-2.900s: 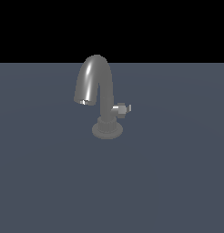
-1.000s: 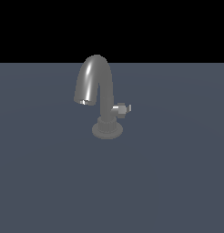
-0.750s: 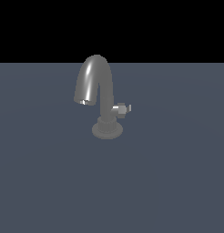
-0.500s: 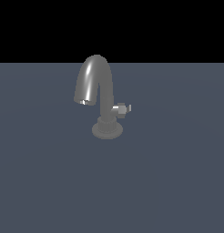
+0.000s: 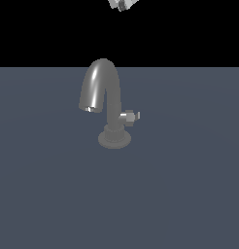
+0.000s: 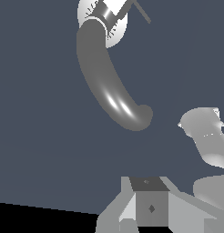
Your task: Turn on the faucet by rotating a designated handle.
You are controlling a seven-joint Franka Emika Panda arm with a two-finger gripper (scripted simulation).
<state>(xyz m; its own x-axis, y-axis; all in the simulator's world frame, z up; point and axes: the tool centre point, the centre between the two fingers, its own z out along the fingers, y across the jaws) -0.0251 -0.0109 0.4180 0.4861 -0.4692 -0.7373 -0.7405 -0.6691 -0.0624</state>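
The dark grey faucet [image 5: 108,104] stands upright on the flat grey-blue surface, its arched spout curving toward the exterior view's left. The handle [image 5: 130,116], a short silver stub with a flat crossbar, sticks out of the stem toward the exterior view's right. A small light grey tip of my arm [image 5: 122,4] shows far above the faucet. The wrist view looks down on the spout [image 6: 104,82], the round base [image 6: 116,32] and the thin handle [image 6: 142,12]. Parts of the gripper [image 6: 150,209] fill that picture's edge, well apart from the faucet. How the jaws stand is unclear.
The grey-blue surface [image 5: 179,194] spreads around the faucet on all sides, with black background behind it. A light grey rounded link of my own arm [image 6: 207,136] shows in the wrist view.
A light grey tip of my arm has come into the exterior view above the faucet. The faucet and its handle have not moved.
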